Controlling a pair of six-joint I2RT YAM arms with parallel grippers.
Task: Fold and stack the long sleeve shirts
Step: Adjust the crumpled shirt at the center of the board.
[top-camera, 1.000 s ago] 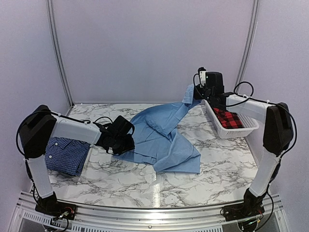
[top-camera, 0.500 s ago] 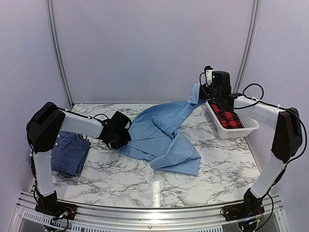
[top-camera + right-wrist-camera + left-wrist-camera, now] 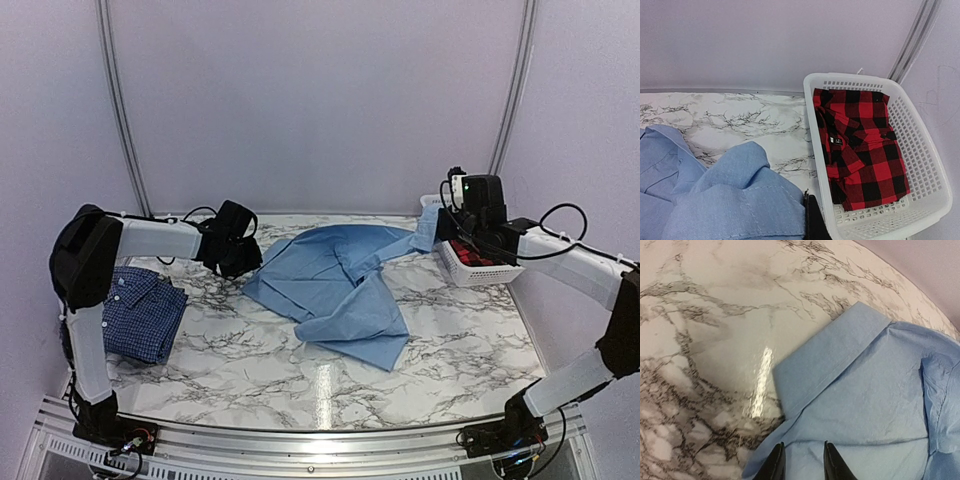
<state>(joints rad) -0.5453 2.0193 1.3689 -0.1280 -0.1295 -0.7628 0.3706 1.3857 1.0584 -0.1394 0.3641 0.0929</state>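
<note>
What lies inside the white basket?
A red and black checked shirt lies folded inside the white basket. Anything under it is covered and cannot be seen.

Three shirts are in view: one light blue shirt (image 3: 335, 285), one dark blue checked shirt (image 3: 140, 315) and one red and black plaid shirt (image 3: 860, 145). There is one white plastic basket (image 3: 930, 165), which holds one of the three shirts. There is one marble-patterned bench (image 3: 450, 350). Two white and black robot arms are present, the left arm (image 3: 150, 238) and the right arm (image 3: 570, 265). Each carries one tool, making two: the left tool (image 3: 803, 450) and the right tool (image 3: 812, 220).
</note>
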